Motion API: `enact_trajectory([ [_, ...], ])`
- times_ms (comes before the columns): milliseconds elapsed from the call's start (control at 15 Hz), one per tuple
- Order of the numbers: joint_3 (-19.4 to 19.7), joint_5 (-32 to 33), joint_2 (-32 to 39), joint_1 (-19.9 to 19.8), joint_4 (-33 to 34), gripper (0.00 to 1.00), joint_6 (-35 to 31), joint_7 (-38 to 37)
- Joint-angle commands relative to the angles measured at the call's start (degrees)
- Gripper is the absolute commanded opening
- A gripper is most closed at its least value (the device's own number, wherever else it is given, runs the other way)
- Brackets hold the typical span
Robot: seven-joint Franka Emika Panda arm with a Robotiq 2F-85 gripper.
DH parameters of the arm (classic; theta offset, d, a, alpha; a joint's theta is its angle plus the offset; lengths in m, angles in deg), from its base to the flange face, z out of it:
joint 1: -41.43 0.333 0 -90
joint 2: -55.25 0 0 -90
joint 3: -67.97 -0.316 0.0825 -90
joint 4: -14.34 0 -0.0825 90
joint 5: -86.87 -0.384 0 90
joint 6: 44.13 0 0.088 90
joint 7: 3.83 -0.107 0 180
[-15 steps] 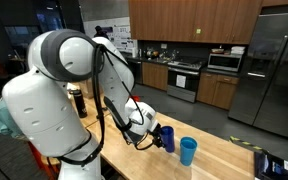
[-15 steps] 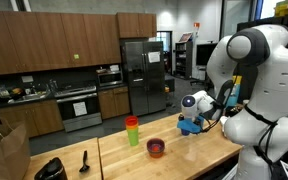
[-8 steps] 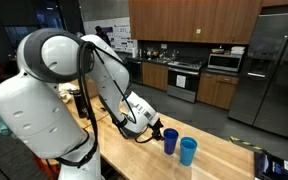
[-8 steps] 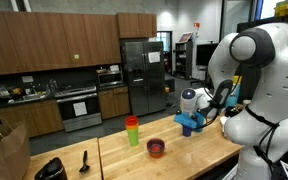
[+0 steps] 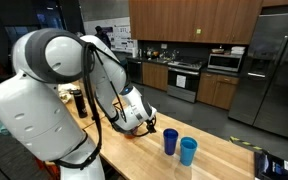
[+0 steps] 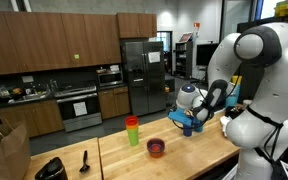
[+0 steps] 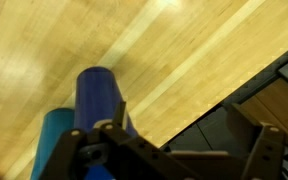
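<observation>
Exterior view: gripper (image 5: 144,121) over the worktop (image 5: 224,160), fingers spread, holding nothing. Dark cup (image 5: 170,141) stands upright just beside it, outside the fingers. Light cup (image 5: 188,150) stands next to it, on the side away from the gripper.

Exterior view: gripper (image 6: 180,121) partly hides the dark cup (image 6: 188,128). Bowl (image 6: 156,148) and cup stack (image 6: 132,131) are nearer the worktop's middle.

Wrist view: fingers (image 7: 84,150) wide apart. Dark cup (image 7: 99,95) lies beyond one finger, not in the gap; contact unclear.
</observation>
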Motion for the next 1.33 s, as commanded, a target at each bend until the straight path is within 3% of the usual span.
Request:
enact_trajectory([
  [0, 0.5, -0.5, 0.7, 1.2, 0.1, 1.00, -0.2, 0.5],
  [533, 0.9, -0.3, 2.5, 1.8, 1.2, 1.00, 0.6, 1.4],
  [933, -1.1, -7.9, 14.4, 8.1, 11.3, 1.00, -7.0, 4.6],
  [1133, -4.3, -12.1, 22.8, 10.4, 18.2, 1.00, -10.9, 7.9],
  [1200, 3.1, -21.2, 25.0, 20.7, 19.1, 1.00, -12.5, 16.0],
  [1267, -8.8, -15.9, 28.3, 9.7, 22.4, 1.00, -12.3, 11.9],
])
